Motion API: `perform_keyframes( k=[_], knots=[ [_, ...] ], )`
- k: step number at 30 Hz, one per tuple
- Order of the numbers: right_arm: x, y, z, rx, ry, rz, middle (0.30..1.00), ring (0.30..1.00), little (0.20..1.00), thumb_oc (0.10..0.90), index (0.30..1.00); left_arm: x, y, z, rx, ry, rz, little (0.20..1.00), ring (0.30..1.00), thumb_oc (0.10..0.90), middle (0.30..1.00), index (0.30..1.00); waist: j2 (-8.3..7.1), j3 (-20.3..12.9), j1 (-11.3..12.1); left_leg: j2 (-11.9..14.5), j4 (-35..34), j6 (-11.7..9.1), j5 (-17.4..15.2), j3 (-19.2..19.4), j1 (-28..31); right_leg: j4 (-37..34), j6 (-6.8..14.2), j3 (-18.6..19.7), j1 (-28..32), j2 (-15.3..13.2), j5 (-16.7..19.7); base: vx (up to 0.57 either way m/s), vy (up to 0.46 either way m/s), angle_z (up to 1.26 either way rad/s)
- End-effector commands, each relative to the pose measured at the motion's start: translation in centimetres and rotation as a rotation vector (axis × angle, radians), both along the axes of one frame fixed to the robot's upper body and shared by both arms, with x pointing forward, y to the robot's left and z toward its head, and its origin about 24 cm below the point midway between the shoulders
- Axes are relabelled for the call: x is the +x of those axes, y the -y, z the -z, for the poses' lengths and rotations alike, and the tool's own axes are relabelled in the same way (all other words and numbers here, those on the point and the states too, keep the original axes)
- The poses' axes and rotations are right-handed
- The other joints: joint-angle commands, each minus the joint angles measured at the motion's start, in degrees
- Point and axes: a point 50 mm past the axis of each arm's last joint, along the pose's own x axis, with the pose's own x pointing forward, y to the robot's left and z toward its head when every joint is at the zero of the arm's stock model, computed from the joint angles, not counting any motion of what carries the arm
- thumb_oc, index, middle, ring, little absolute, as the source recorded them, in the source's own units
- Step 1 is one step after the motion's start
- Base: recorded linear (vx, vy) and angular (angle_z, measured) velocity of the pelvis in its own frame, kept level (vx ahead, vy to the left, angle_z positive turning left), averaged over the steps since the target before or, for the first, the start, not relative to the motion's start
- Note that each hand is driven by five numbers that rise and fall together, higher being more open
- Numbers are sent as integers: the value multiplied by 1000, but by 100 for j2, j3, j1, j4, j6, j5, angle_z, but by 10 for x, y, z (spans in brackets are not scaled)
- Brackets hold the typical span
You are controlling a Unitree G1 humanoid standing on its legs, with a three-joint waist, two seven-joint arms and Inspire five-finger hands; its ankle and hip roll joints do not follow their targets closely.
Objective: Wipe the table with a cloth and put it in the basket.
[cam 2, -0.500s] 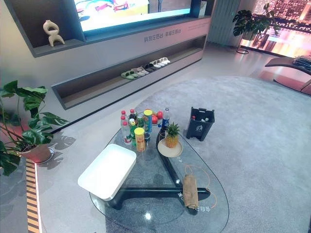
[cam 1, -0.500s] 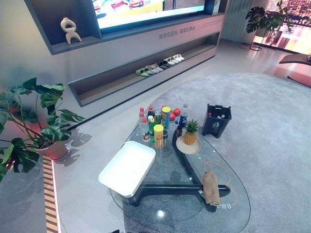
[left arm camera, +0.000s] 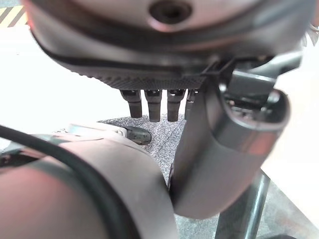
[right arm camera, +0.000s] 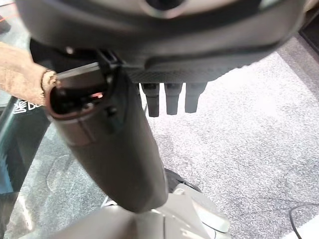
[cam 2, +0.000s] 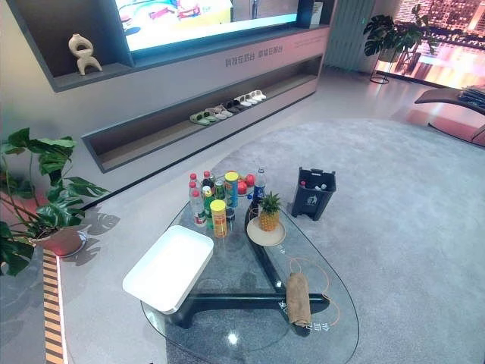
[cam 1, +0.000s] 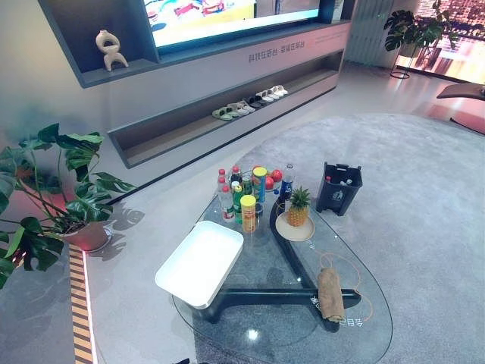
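Observation:
A brown cloth point(cam 1: 330, 294) lies rolled lengthwise on the oval glass table point(cam 1: 265, 334), near its right edge; its end also shows in the right wrist view point(right arm camera: 22, 69). A white rectangular basket point(cam 1: 201, 262) sits on the table's left side, apart from the cloth. My left hand point(left arm camera: 152, 102) hangs with straight fingers over the grey carpet and holds nothing. My right hand point(right arm camera: 169, 97) also has straight fingers and is empty, with the cloth off to the side beyond its thumb.
Several bottles and cans point(cam 1: 246, 189) crowd the table's far end beside a pineapple on a plate point(cam 1: 297, 208). A thin orange cord point(cam 1: 356, 277) loops around the cloth. A dark bin point(cam 1: 339, 188) stands on the carpet beyond. A potted plant point(cam 1: 57, 189) is at the left.
The whole view has shifted slightly, so the camera moved. The cloth, basket and other things on the table lie as before.

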Motion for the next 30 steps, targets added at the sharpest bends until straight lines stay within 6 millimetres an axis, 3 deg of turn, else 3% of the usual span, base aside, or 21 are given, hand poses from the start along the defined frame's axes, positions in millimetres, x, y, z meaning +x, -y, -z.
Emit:
perform_keyframes(
  k=[1, 11, 22, 24, 25, 30],
  knots=[
    [20, -3, -2, -6, 40, 17, 900, 900, 900, 800, 900, 4, 7, 2, 10, -29, 32, 900, 900, 800, 900, 900, -137, 167, 44, -412, 97, 188, -687, 49, 237, 70, 211, 223, -393, -82, 239, 0, 0, 0],
    [33, -6, -5, -1, 114, 13, 900, 900, 900, 800, 900, 4, 3, 1, 30, -29, 23, 900, 900, 800, 900, 900, -247, 222, 57, -380, 193, 184, -727, 116, 196, 107, 220, 251, -431, -70, 249, 7, -15, 0],
    [71, -3, -21, -85, 395, 79, 900, 900, 900, 800, 900, 7, -1, -1, 41, -6, 34, 900, 900, 800, 900, 900, -313, 546, -11, -391, 648, 248, -847, 258, -196, 357, 211, 377, -804, -86, 251, 19, -10, -5],
    [79, -2, -25, -97, 442, 89, 900, 900, 900, 800, 900, 12, -3, -2, 42, 15, 36, 900, 900, 800, 900, 900, -317, 645, -24, -413, 815, 266, -878, 269, -376, 466, 195, 407, -963, -85, 238, -92, -8, -9],
    [95, -2, -33, -102, 512, 94, 900, 900, 900, 800, 900, 25, -4, -5, 42, 59, 36, 900, 900, 800, 900, 900, -318, 860, -56, -438, 1009, 288, -883, 275, -648, 625, 169, 441, -1219, -83, 234, -202, -7, -1],
    [133, -4, -56, -119, 674, 94, 900, 900, 900, 800, 900, 54, 1, -12, 22, 164, 16, 900, 900, 800, 900, 900, -247, 1319, -147, -481, 1130, 293, -789, 267, -1108, 806, 143, 485, -1705, -60, 278, -162, 22, 0]
  ],
)
